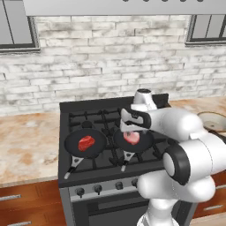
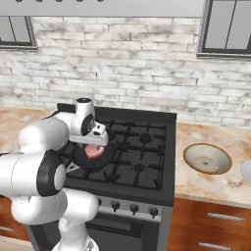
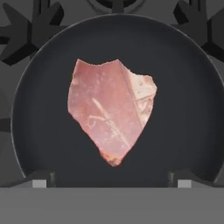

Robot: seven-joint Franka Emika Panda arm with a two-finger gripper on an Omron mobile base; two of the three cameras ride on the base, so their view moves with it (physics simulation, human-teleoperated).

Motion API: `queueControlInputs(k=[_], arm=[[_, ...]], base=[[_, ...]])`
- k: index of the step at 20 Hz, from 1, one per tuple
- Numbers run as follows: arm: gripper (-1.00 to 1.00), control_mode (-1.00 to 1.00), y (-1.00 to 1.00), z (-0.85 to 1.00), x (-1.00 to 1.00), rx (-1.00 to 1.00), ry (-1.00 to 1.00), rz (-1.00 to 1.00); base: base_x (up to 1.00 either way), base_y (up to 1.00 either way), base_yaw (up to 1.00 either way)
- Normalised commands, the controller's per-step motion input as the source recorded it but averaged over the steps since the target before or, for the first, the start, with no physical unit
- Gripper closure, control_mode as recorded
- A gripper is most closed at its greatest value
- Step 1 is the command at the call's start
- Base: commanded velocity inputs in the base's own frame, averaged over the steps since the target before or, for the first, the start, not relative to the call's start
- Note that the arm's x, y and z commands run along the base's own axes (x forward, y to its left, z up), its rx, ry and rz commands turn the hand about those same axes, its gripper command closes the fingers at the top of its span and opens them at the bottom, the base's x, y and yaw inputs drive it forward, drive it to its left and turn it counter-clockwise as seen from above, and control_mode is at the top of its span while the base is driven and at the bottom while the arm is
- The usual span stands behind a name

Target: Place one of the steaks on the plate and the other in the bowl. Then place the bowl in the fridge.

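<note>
A pale pink steak with whitish fat lies in a black frying pan on the stove's front burners. My gripper hangs open just above it, fingertips spread wider than the meat. From the base, the gripper hovers over that steak. The deep red steak rests in the left pan. The tan bowl sits on the counter right of the stove, with the whitish plate cut off at the frame edge beside it. The fridge is out of view.
The black stove has raised grates and knobs along its front. Marble counter runs on both sides, with a brick wall behind. Both pan handles point toward the front edge. My arm's white elbow bulks over the stove's right front.
</note>
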Motion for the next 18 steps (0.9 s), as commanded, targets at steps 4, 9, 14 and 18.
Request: queueControlInputs(k=[4, 9, 14, 18], arm=[[-1.0, -1.0, 0.02, -0.14, -0.04, 0.0, 0.1, 0.0], [-1.0, -1.0, 0.0, -0.23, 0.01, 0.0, 0.06, 0.0], [-1.0, -1.0, 0.0, -0.21, 0.04, 0.0, 0.01, 0.0], [-1.0, -1.0, 0.0, -0.28, 0.09, 0.0, 0.0, 0.0]], base=[[0.0, 0.0, 0.0], [0.0, 0.0, 0.0], [0.0, 0.0, 0.0], [0.0, 0.0, 0.0]])
